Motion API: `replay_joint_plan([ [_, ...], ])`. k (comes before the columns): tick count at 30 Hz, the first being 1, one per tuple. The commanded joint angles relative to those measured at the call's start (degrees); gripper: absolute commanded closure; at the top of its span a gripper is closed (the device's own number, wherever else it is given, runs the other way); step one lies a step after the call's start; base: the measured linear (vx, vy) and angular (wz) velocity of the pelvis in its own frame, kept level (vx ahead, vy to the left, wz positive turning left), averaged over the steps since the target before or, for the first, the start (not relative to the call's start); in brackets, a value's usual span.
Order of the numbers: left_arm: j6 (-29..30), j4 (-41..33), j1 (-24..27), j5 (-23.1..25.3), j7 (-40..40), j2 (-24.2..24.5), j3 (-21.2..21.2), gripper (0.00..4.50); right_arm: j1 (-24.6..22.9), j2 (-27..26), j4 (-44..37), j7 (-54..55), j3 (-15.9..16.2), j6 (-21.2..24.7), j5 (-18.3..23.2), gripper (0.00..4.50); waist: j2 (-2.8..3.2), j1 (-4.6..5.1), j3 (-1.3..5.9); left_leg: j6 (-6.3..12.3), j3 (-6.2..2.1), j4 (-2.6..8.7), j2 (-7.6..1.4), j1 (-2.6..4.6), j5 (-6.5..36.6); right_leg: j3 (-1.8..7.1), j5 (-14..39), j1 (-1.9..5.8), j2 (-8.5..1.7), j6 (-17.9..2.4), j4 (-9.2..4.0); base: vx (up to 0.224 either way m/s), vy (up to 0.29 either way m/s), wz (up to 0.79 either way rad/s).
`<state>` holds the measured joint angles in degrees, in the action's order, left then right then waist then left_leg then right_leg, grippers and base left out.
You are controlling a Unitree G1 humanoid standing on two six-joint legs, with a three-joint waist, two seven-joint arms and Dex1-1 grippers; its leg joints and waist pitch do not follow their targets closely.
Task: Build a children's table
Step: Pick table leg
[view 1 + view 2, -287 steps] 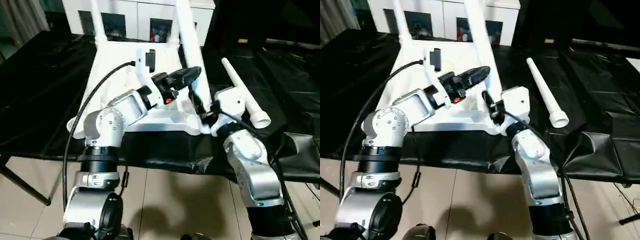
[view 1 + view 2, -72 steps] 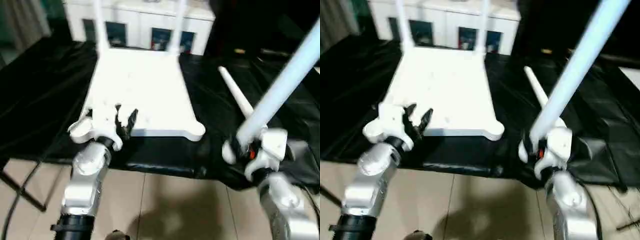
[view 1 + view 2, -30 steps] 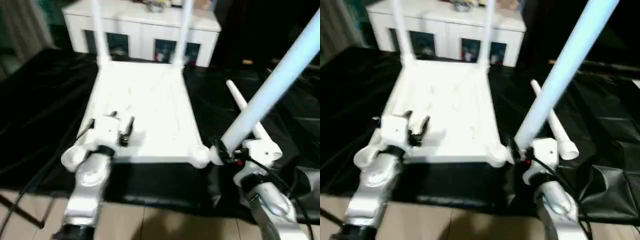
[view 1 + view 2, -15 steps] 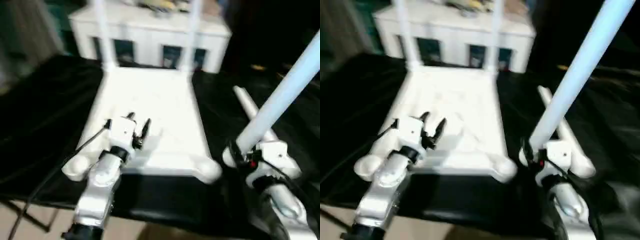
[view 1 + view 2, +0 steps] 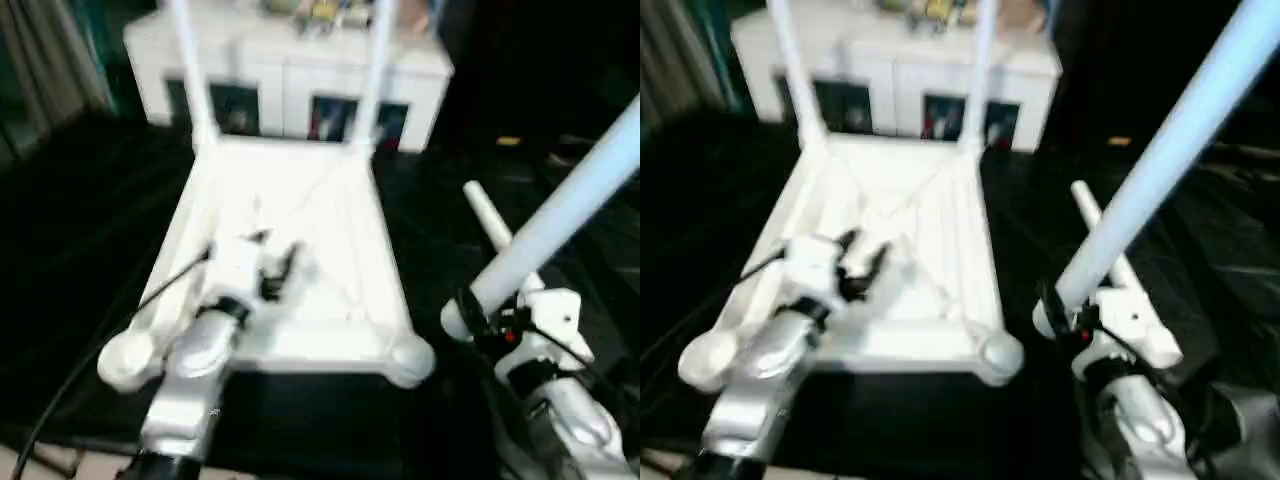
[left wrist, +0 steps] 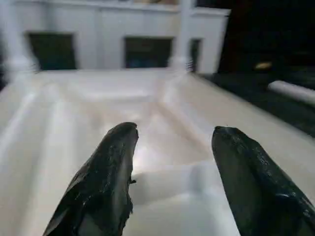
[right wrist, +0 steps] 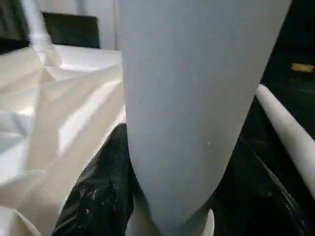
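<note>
Two legs already stand upright in the far corner sockets of the children's table, which lies upside down, ribbed underside up, on the black-covered tabletop. Left eye view: left gripper hovers over the near-left part of the underside, fingers apart, nothing btwn them. Right gripper sits just right of the near-right corner socket, clamped on the third leg, which slants up and to the right out of frame. Fourth leg lies loose on the black cover, behind the right gripper. White cabinet w/ glass doors stands beyond the tabletop. Vs 0.5 s ago: camera has shifted; left gripper looks a bit further in over the underside, right one keeps the same grip beside the socket.

Right eye view: same layout; held leg crosses in front of the loose leg.

Left wrist view: both black fingers spread wide above the white ribs, not touching them as far as I can tell.

Right wrist view: held leg close up, black fingers on either side at its base; loose leg beyond.
</note>
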<state>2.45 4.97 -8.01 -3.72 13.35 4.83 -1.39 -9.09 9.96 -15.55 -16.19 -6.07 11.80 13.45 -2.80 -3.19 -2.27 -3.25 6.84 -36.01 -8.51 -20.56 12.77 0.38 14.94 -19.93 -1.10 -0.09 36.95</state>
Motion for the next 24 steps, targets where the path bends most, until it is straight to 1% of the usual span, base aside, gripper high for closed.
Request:
replay_joint_plan([
  [1,-0.45,-0.34,-0.53,0.67,-1.33,0.04,0.35,1.69,0.97,0.4,-0.07,-0.06,-0.32,0.83,0.74,2.65,0.15,-0.01,2.09,3.33,-1.06,5.36,-4.19,0.83,8.59,1.85,-3.65,1.22,-5.68,-11.34,-4.45,0.0,0.0,0.0],
  [2,-0.6,-0.33,-0.54,0.98,-1.66,0.17,0.38,1.69,1.1,0.34,-0.03,-0.04,-0.27,0.99,0.74,2.65,-0.21,-0.15,1.78,3.12,-0.56,5.48,-4.19,1.1,11.11,1.95,0.76,0.89,-5.97,-11.18,-4.94,0.0,0.0,0.0],
  [3,0.06,-0.33,-0.65,0.76,-1.87,0.19,0.62,1.69,1.41,0.12,0.3,0.13,0.16,1.02,0.28,2.65,-0.44,-0.28,1.68,2.36,-0.42,5.72,-4.43,1.18,12.19,1.87,3.36,0.72,-5.93,-10.68,-5.12,0.0,0.0,0.0],
  [4,0.64,-0.42,-0.7,0.45,-1.99,0.29,0.71,1.69,1.62,-0.06,0.47,0.21,0.43,1.11,-0.08,2.65,-0.05,-0.29,1.73,1.29,-0.75,6.01,-4.82,1.45,12.86,1.46,3.67,0.57,-5.41,-10.53,-4.78,0.0,0.0,0.0],
  [5,0.6,-0.15,-1.12,0.42,-2.18,0.36,0.66,1.69,2.03,-0.49,0.82,0.49,0.96,1.14,-0.6,2.65,0.56,0.37,1.74,-0.53,-1.93,6.99,-6.43,2.23,15.73,0.26,2.91,0.22,-3.89,-10.46,-4.18,0.0,0.0,0.0],
  [6,0.53,-0.02,-1.31,0.45,-2.26,0.39,0.63,1.69,2.21,-0.68,0.98,0.62,1.19,1.15,-0.82,2.65,1.03,1.08,1.8,0.05,-3.26,8.1,-8.45,2.59,17.11,-0.76,1.39,0.09,-3.61,-10.96,-3.33,0.0,0.0,0.0],
  [7,0.39,0.17,-1.6,0.59,-2.34,0.41,0.5,1.69,2.36,-0.86,1.03,0.7,1.41,1.23,-0.94,2.65,1.39,1.48,1.89,0.81,-4.25,9.01,-10.06,2.89,17.89,-1.61,1.08,-0.16,-3.51,-11.24,-2.48,0.0,0.0,0.0],
  [8,0.54,0.43,-2.44,0.98,-2.22,0.15,0.42,1.69,2.73,-0.86,1.17,0.88,1.79,1.38,-0.8,2.65,1.7,2.17,2.25,4.22,-5.42,9.74,-11.97,3.02,16.03,-2.6,-0.04,-0.52,-3.79,-11.6,-0.91,-0.001,-0.072,0.08],
  [9,0.59,0.47,-2.58,1.03,-2.21,0.07,0.4,1.69,2.78,-0.83,1.21,0.88,1.8,1.4,-0.74,2.65,1.67,2.39,2.34,6.28,-5.62,10.04,-12.67,3.17,14.86,-3.09,-0.5,-0.94,-3.96,-12.27,-0.36,-0.001,-0.072,0.08],
  [10,0.71,0.64,-3.04,1.17,-2.23,-0.17,0.31,1.69,2.94,-0.72,1.34,0.89,1.74,1.49,-0.49,2.65,1.11,2.89,2.44,10.63,-6.09,10.54,-13.73,2.84,12.04,-3.43,-0.86,-1.32,-4.43,-13.84,0.87,-0.005,-0.123,0.05],
  [11,0.67,0.7,-3.16,1.27,-2.28,-0.16,0.27,1.69,3.0,-0.72,1.37,0.92,1.68,1.57,-0.43,2.65,0.78,2.98,2.33,14.43,-4.83,10.26,-12.76,2.0,12.03,-3.48,-1.12,-1.2,-5.29,-17.19,0.41,-0.008,-0.172,0.0],
  [12,0.65,0.71,-3.17,1.18,-2.28,-0.13,0.25,1.69,3.03,-0.75,1.39,1.01,1.6,1.67,-0.41,2.65,0.01,2.94,2.48,16.7,-3.26,8.89,-10.52,1.0,12.55,-3.01,-1.86,-0.68,-6.26,-23.52,-1.53,-0.008,-0.172,0.0],
  [13,0.59,0.74,-3.18,1.06,-2.19,-0.04,0.21,1.69,3.02,-0.79,1.35,1.08,1.55,1.76,-0.37,2.65,-0.66,2.82,2.55,16.81,-1.48,7.0,-7.81,0.43,13.53,-2.81,-1.37,-0.45,-6.33,-27.33,-3.52,0.007,-0.203,0.02],
  [14,0.36,0.73,-3.23,1.08,-1.96,0.19,0.03,1.69,3.0,-0.85,1.32,1.14,1.56,1.83,-0.39,2.65,-3.05,1.39,3.29,14.26,3.53,-5.13,1.75,-1.56,13.26,-1.47,2.36,1.76,-6.69,-32.07,-9.09,0.008,-0.193,0.02],
  [15,0.36,0.73,-3.23,1.08,-1.94,0.2,0.02,1.69,3.0,-0.85,1.32,1.14,1.56,1.84,-0.39,2.65,-2.85,0.37,3.53,12.23,3.48,-8.44,1.6,-2.86,12.1,-0.76,5.23,2.95,-8.61,-32.03,-9.43,0.008,-0.193,0.02],
  [16,1.01,0.52,-3.42,1.02,-1.62,0.51,-0.19,1.69,3.01,-1.01,1.27,1.19,1.62,1.92,-0.5,2.65,-3.01,0.38,2.62,8.83,2.8,-10.03,1.25,-4.97,8.75,-1.33,6.41,2.85,-8.33,-28.09,-9.19,-0.002,-0.163,-0.01],
  [17,1.24,0.47,-3.48,1.01,-1.56,0.56,-0.22,1.69,3.02,-1.04,1.27,1.21,1.63,1.93,-0.52,2.65,-2.8,0.1,2.77,8.07,2.1,-8.42,1.79,-4.86,8.87,-0.78,4.89,3.42,-7.88,-21.86,-8.91,-0.008,-0.145,0.04],
  [18,3.12,0.65,-4.0,1.11,-1.61,0.89,-0.23,1.69,3.1,-1.19,1.33,1.28,1.73,1.97,-0.59,2.65,-0.82,-0.39,3.16,9.34,0.93,-4.05,0.63,-4.05,5.47,-1.17,4.56,3.99,-7.74,-11.87,-9.36,-0.008,-0.145,0.04],
  [19,3.95,1.3,-4.5,1.71,-2.05,1.14,-0.22,1.69,3.18,-1.23,1.45,1.35,1.83,1.98,-0.63,2.65,-0.21,-0.5,3.33,10.85,0.43,-1.8,-0.37,-3.69,2.06,-1.37,3.68,4.25,-7.49,-6.01,-9.36,-0.023,-0.127,0.1],
  [20,3.64,2.59,-5.37,2.11,-2.18,1.36,0.01,1.69,3.28,-1.31,1.55,1.43,2.09,2.05,-0.67,2.65,0.14,-0.43,3.91,15.22,-2.76,1.06,-5.57,-2.12,-3.25,-2.68,-1.66,2.84,-7.07,4.76,-6.7,0.008,-0.118,0.08],
  [21,3.34,3.11,-5.74,1.95,-2.2,1.31,0.31,1.69,3.29,-1.32,1.56,1.44,2.18,2.09,-0.67,2.65,-0.33,-0.59,4.79,20.17,-4.19,1.64,-9.25,0.91,-4.16,-1.55,-5.43,0.79,-11.24,6.41,-3.32,0.008,-0.118,0.08],
  [22,3.24,3.27,-5.86,1.88,-2.2,1.29,0.41,1.69,3.29,-1.32,1.56,1.45,2.2,2.1,-0.67,2.65,-1.23,-0.87,4.31,19.71,-2.71,0.77,-6.77,-0.56,-3.06,0.14,-7.6,0.94,-13.41,5.52,-3.16,-0.002,-0.079,0.11],
  [23,2.76,3.86,-6.44,1.53,-1.82,1.38,0.74,1.69,3.35,-1.18,1.58,1.32,2.35,2.14,-0.6,2.65,-2.48,-3.64,3.23,11.6,-1.28,-5.42,-1.24,-3.71,6.01,6.16,-3.39,2.81,-18.17,7.35,-7.87,0.0,0.0,0.0],
  [24,2.56,4.0,-6.63,1.46,-1.53,1.54,0.72,1.69,3.4,-1.07,1.6,1.22,2.4,2.15,-0.56,2.65,-1.99,-3.98,2.0,4.56,-3.09,-6.47,-1.68,-3.31,6.23,5.9,9.41,2.17,-18.33,3.89,-8.73,0.0,0.0,0.0],
])
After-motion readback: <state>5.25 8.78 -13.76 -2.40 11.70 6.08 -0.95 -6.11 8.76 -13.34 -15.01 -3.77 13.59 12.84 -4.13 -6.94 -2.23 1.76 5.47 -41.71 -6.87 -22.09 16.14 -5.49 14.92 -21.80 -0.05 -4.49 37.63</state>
